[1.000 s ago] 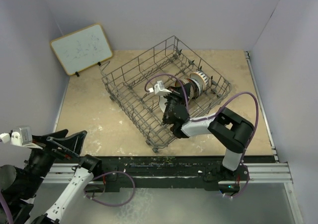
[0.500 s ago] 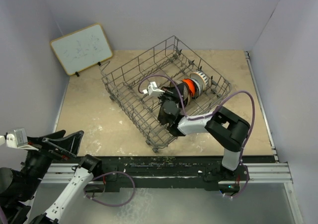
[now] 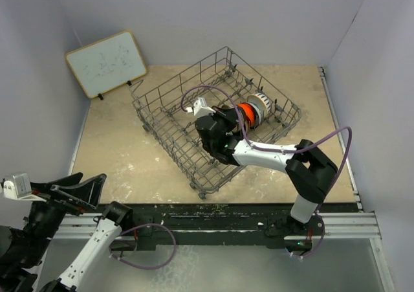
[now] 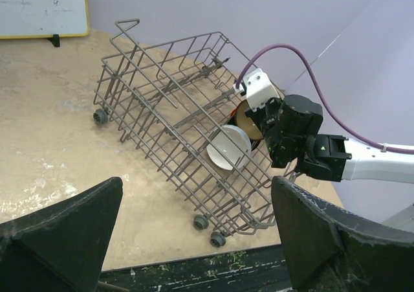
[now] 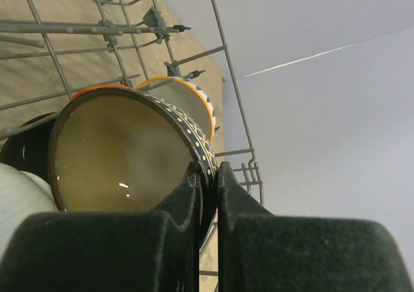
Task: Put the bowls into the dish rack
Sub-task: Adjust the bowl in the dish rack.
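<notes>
- Top view: the rack (image 3: 169, 131) sits askew in the middle of the table (image 3: 113, 151), with a whiteboard (image 3: 107, 63) propped just beyond its far-left corner.
- The right arm reaches over the rack's near wall, and the right gripper (image 3: 223, 118) is inside the rack beside a row of bowls.
- In that row, at the rack's right end, an orange bowl (image 3: 244, 112) stands on edge with a patterned bowl (image 3: 261, 101) just behind it.
- The left gripper (image 3: 77, 190) hangs spread wide at the near left, off the table and well apart from the rack.
- Left wrist view: the left fingers (image 4: 65, 227) stand far apart at the frame's lower corners with nothing between them.
- Beyond them the rack (image 4: 155, 91) holds a white bowl (image 4: 228, 147) on edge near its right end.
- A brown bowl (image 4: 243, 116) stands just behind the white one, with the right gripper (image 4: 264, 125) against it.
- Right wrist view: the right gripper (image 5: 208, 172) is pressed together on the rim of the brown bowl (image 5: 123, 156), pinching it.
- That bowl is tilted on edge among the rack (image 5: 77, 26) wires, its olive inside facing the camera.
- Behind it are the rim of the orange bowl (image 5: 97, 90) and the patterned bowl (image 5: 184, 104).
- A black bowl (image 5: 26, 143) and the white bowl (image 5: 19, 198) show at the left edge.
</notes>
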Controlling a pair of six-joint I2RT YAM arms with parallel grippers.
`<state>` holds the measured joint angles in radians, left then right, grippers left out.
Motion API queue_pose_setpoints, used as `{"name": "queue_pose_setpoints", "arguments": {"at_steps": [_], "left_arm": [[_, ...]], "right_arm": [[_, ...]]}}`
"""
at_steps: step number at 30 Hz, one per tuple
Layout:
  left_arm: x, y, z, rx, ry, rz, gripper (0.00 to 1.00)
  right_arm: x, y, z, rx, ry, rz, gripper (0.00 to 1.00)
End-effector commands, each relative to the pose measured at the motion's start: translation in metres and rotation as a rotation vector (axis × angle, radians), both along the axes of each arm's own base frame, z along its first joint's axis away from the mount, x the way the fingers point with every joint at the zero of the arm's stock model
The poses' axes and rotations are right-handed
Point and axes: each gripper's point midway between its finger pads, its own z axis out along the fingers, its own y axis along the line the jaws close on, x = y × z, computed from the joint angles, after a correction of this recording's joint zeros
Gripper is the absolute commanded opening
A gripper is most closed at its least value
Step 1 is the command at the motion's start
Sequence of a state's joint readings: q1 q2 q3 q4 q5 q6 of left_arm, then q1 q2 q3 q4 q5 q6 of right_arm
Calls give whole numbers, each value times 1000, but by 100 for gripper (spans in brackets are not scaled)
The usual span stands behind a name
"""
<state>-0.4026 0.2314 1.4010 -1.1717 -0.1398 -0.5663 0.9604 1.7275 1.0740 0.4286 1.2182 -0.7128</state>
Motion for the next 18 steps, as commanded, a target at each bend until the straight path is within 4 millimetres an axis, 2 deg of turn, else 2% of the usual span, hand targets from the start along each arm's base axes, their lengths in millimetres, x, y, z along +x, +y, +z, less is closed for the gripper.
{"name": "queue_pose_setpoints", "arguments": {"at_steps": [1,8,15,18], "left_arm": [[-8,6,8,-36,-37,11,99],[-12,9,7,-33,-40,18,99],[-12,10,1,-31,-31,23,99],[-11,11,-1,-30,-28,27,99]], "right_arm": [[-10,30,-49,44,109,95,0],[-18,37,-55,-26,90,81,0],[-32,54,-66,-71,92,99,0],[-37,61,-70,-85,95,115,7]]}}
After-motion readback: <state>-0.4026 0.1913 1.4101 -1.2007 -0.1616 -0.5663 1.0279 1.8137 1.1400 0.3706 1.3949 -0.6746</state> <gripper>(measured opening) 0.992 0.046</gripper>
